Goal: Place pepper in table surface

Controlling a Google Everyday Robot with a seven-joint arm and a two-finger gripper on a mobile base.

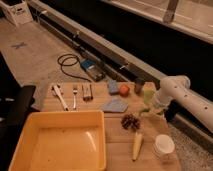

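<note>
gripper (150, 107): at right edge of light-brown plank wooden table surface (115, 150), beside light-green blocky object (148, 92) | grip: cannot tell | small dark-green pepper: not discernible | yellow plastic tub (60, 142): front-left

Speckled grey floor (37, 55), dim light

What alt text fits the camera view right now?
A white robot arm reaches in from the right, its gripper low over the right side of the wooden table surface, beside a light-green block. On the table: a yellow tub, cutlery, a pale yellow vegetable, a white cup.
</note>
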